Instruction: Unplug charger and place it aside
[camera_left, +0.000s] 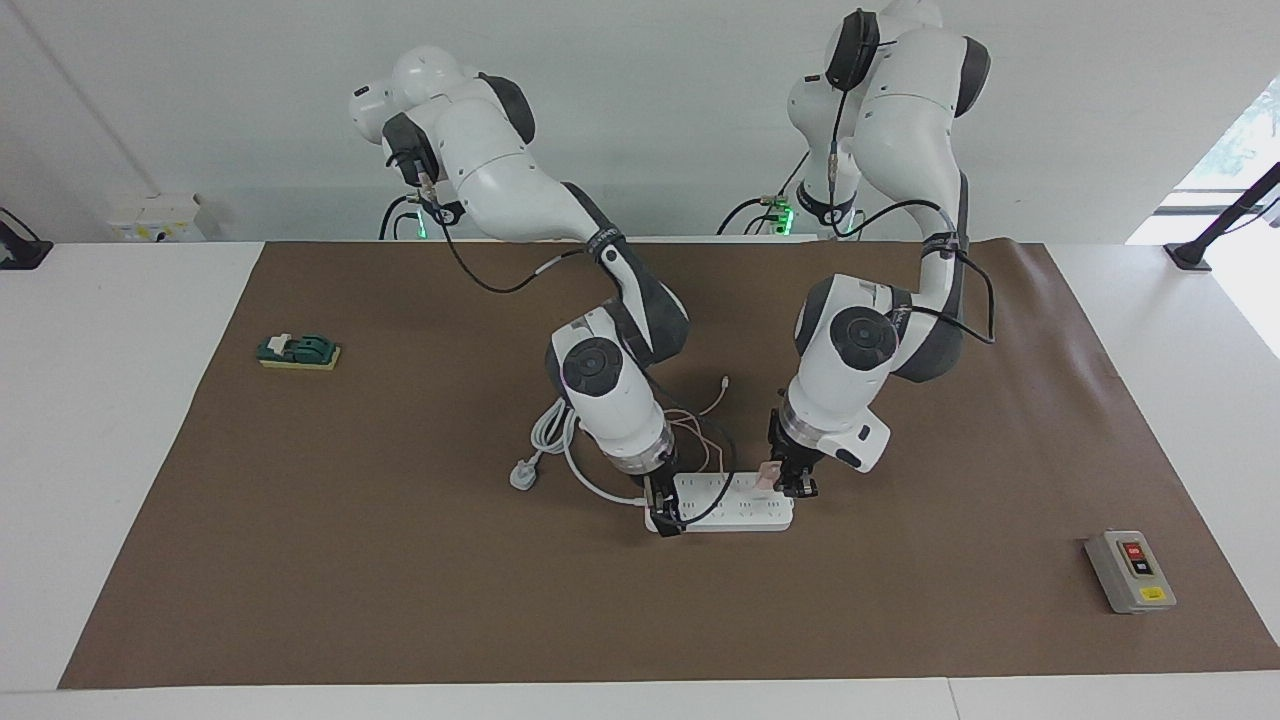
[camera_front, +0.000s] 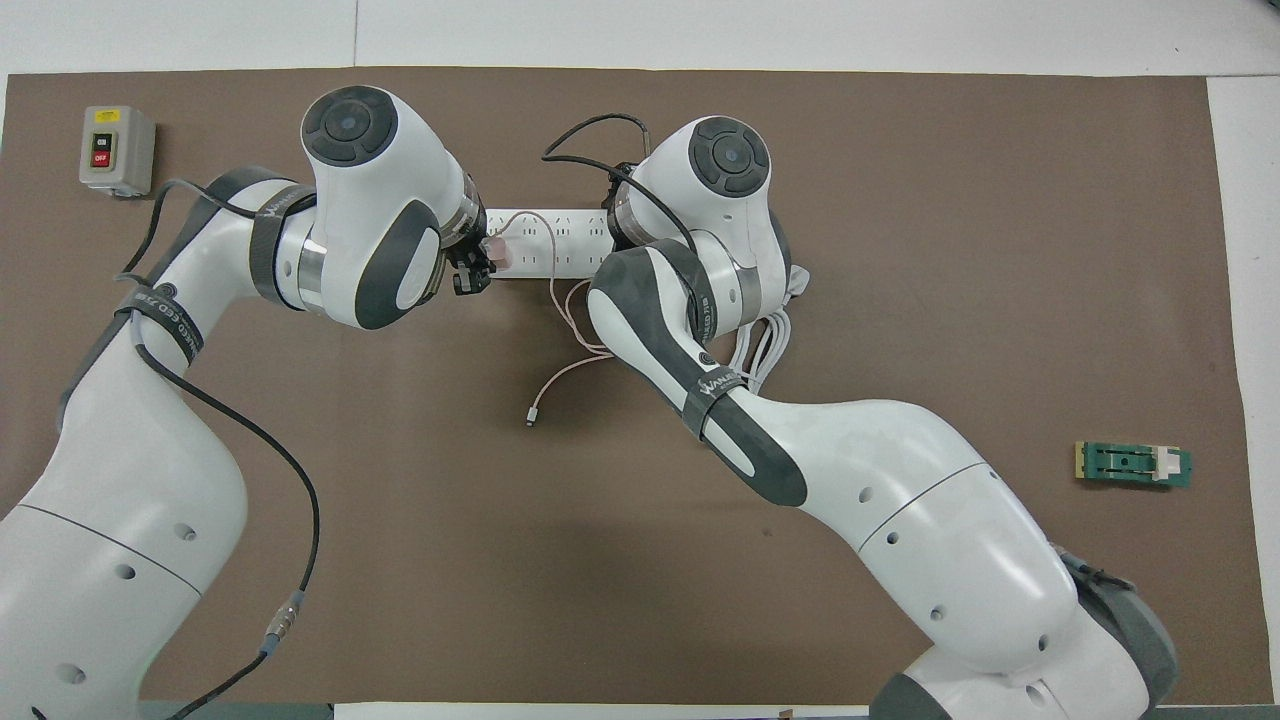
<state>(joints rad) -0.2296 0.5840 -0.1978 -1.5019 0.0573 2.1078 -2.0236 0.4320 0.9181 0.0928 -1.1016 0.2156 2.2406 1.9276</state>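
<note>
A matt brown paper-like sheet, faintly creased at one edge, covers the smooth white table. The arms' shells are glossy white plastic with dark matt joints. The power strip looks like smooth white plastic; the charger is pale pink plastic. The switch box has a dull grey casing.

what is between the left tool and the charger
Nothing visible. The left tool is shut beside the charger, which sits on the power strip at its end toward the left arm. The right tool is at the strip's other end.
</note>
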